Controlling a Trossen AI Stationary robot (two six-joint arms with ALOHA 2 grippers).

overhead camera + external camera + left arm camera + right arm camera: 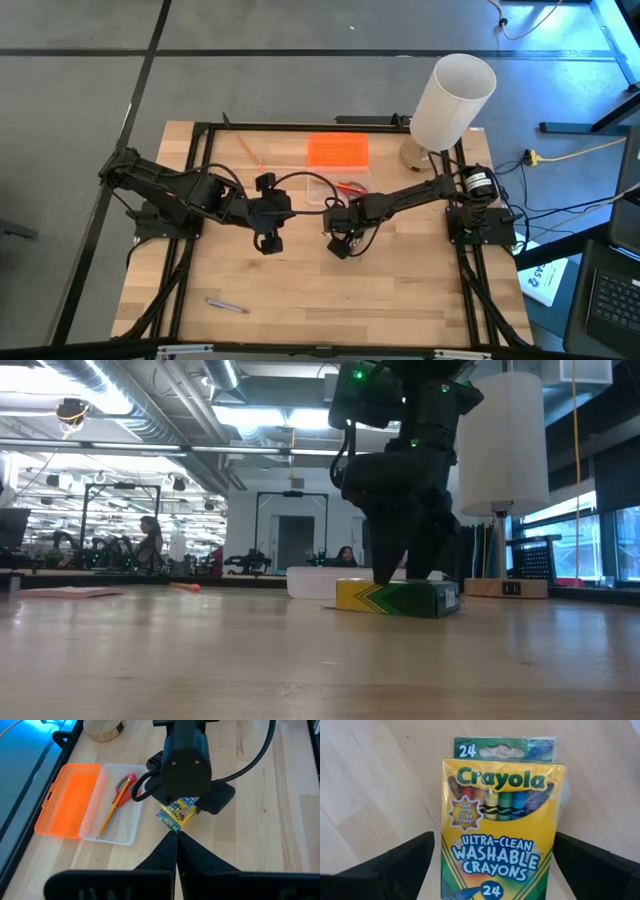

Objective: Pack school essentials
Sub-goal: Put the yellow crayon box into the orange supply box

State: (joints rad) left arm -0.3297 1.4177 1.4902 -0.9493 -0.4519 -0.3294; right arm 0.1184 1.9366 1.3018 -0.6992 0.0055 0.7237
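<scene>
Right gripper (pixel 341 243) sits directly over crayon box (pixel 178 812), fingers (pixel 400 865) spread wide, one either side of it, not yet touching as far as right wrist view shows. Crayon box lies flat on table (pixel 400 290), just beside clear case (pixel 112 827) w/ orange lid (pixel 67 800) swung open; box's long axis runs along the wrist camera's line of sight, so jaws straddle its short width. Right arm clearly nearer; left gripper (pixel 176 836) pressed together, hovering nearby, aimed at box from the left. Box: yellow-green, "Crayola" label face up, clear window showing crayon tips. Scissors (pixel 121 789) + pencil (pixel 111 814) already inside case. Likely next: close on box, lift into case.
</scene>
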